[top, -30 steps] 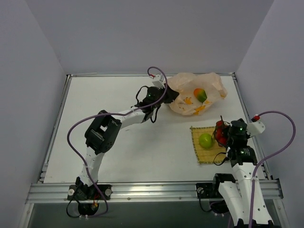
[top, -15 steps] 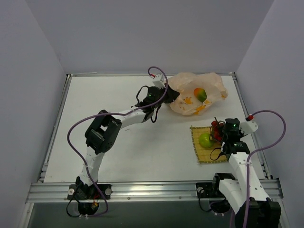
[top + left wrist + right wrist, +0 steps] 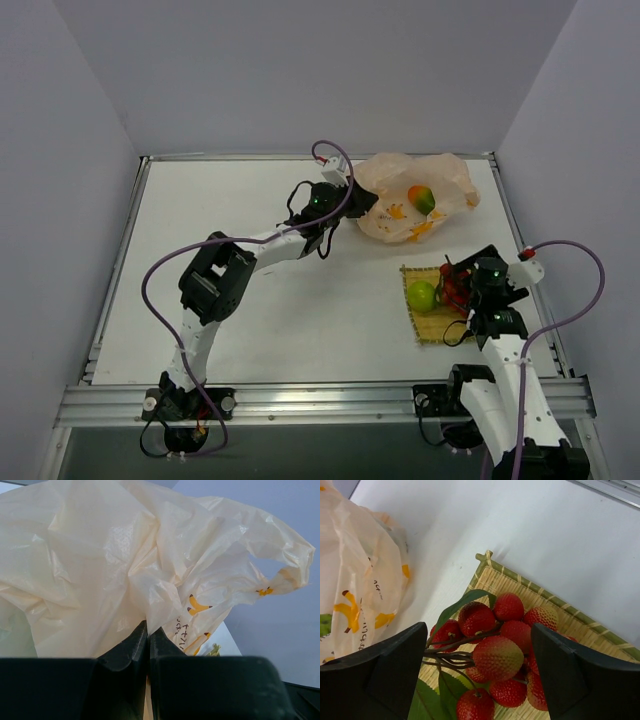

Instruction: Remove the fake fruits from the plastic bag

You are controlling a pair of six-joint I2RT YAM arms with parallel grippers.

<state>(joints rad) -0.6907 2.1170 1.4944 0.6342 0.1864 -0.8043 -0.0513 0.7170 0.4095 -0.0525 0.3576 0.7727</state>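
while left end effector [image 3: 148, 632] pinches the plastic bag [image 3: 95, 555], right end effector [image 3: 480, 667] stands open around red fruits [image 3: 509, 606].

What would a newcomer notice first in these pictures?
The cluster of red fruits draws the eye first: it lies on the woven yellow mat at the right, beside a round green fruit, between the open fingers of the right gripper. Next comes the plastic bag at the far side of the table, a green-orange fruit showing through it, its edge pinched by the shut left gripper.
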